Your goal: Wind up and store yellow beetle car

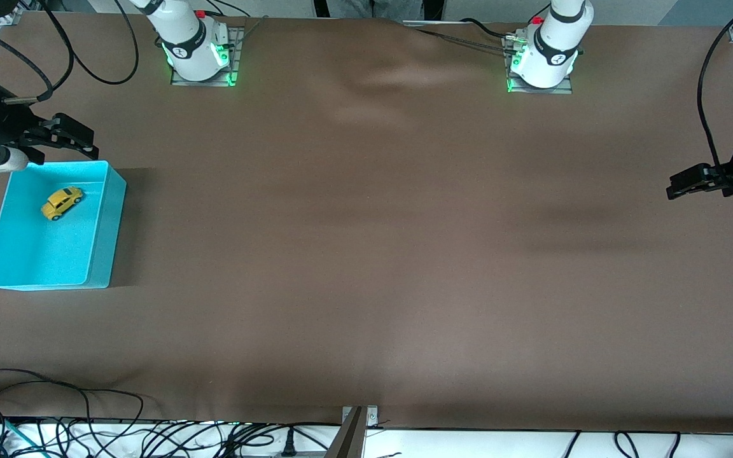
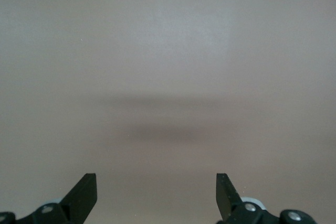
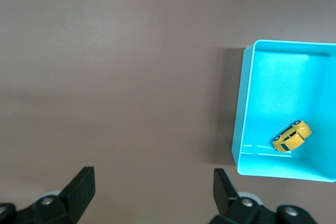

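The yellow beetle car sits on its wheels inside the turquoise bin, at the right arm's end of the brown tabletop. The right gripper hangs over bare tabletop beside the bin, jaws spread and empty. The left gripper waits over bare tabletop at the left arm's end, jaws spread, holding nothing.

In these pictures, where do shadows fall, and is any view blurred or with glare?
Front view: the turquoise bin casts a dark shadow toward the table's middle; soft pale patches of light lie on the brown table. Left wrist view: soft and hazy, with two faint shadow bands on the cloth. Right wrist view: clear; the yellow beetle car looks sharp, no glare.
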### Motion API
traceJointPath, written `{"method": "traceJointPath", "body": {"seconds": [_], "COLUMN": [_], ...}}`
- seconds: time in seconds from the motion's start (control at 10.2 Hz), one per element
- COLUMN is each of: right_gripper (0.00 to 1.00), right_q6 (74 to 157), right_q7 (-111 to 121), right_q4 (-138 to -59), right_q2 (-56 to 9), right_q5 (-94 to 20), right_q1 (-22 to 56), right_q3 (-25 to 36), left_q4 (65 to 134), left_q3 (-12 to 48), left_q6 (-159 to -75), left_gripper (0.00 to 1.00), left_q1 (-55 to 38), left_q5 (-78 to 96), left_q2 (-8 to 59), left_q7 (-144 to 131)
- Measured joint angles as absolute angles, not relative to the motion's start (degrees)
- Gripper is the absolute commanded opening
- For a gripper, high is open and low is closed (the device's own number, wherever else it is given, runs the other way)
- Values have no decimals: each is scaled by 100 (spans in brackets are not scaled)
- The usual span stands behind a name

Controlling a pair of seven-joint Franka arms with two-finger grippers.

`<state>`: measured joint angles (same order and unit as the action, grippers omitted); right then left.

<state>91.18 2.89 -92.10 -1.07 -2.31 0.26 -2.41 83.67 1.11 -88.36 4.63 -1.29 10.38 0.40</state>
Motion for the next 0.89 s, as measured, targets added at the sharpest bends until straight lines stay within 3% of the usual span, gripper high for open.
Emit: {"method": "traceJointPath", "body": {"seconds": [0.89], "right_gripper": [100], "right_q6": [9118], "right_q7": [292], "right_q4": [-9209], "right_q2": [-164], "right_q5": [-156], "right_q1": [45], "right_q3": [-241], "left_q4": [8406], "left_q3": [77], "left_q6": [-8846], "left_gripper": [100], "left_q1": [484], "left_q5": [55], "left_q2": [1037], "left_q7": [155]}}
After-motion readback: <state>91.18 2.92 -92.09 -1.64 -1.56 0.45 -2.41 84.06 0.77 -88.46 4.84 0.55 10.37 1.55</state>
